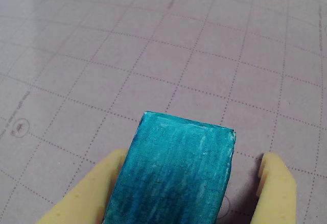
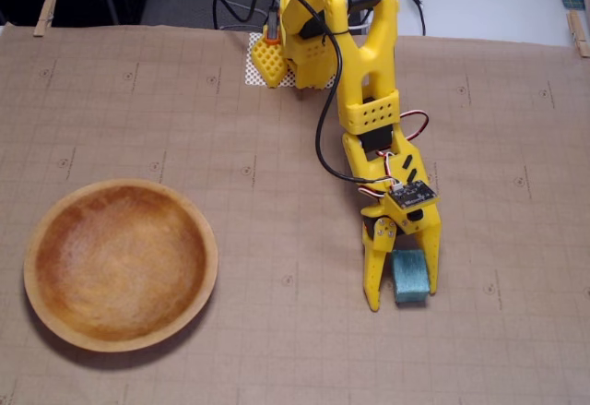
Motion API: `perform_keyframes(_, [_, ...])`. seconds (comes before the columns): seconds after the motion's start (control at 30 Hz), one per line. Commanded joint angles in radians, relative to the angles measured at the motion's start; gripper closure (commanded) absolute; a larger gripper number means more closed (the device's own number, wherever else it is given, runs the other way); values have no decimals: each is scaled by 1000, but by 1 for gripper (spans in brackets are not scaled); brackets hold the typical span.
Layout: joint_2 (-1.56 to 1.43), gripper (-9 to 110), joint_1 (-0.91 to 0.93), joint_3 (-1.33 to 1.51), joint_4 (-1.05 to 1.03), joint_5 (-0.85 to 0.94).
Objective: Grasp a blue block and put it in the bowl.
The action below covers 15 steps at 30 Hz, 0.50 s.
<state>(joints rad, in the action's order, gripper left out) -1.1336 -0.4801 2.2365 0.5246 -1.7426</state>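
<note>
The teal-blue block (image 1: 176, 173) lies on the mat between my yellow gripper's fingers (image 1: 193, 157). In the wrist view the left finger (image 1: 92, 193) rests against the block's side, while the right finger (image 1: 278, 188) stands off it with a strip of mat showing between. The fixed view shows the gripper (image 2: 402, 296) pointing down the picture, open, with the block (image 2: 411, 276) inside it and close to the right-hand finger. The wooden bowl (image 2: 210, 267) sits far to the left in the fixed view, with nothing in it, and is out of the wrist view.
A tan gridded mat (image 2: 277, 331) covers the table. The arm's yellow base (image 2: 313, 45) and its cables stand at the top centre. Wooden clips (image 2: 44, 13) hold the mat's far corners.
</note>
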Motion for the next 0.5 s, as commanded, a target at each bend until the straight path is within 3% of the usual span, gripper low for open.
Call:
perform_keyframes(0.0, [-28,72,-20,-21,6,2])
perform_keyframes(0.23, [-97,73,-46,55,6,3])
perform_keyframes(0.47, [-135,84,-51,112,6,5])
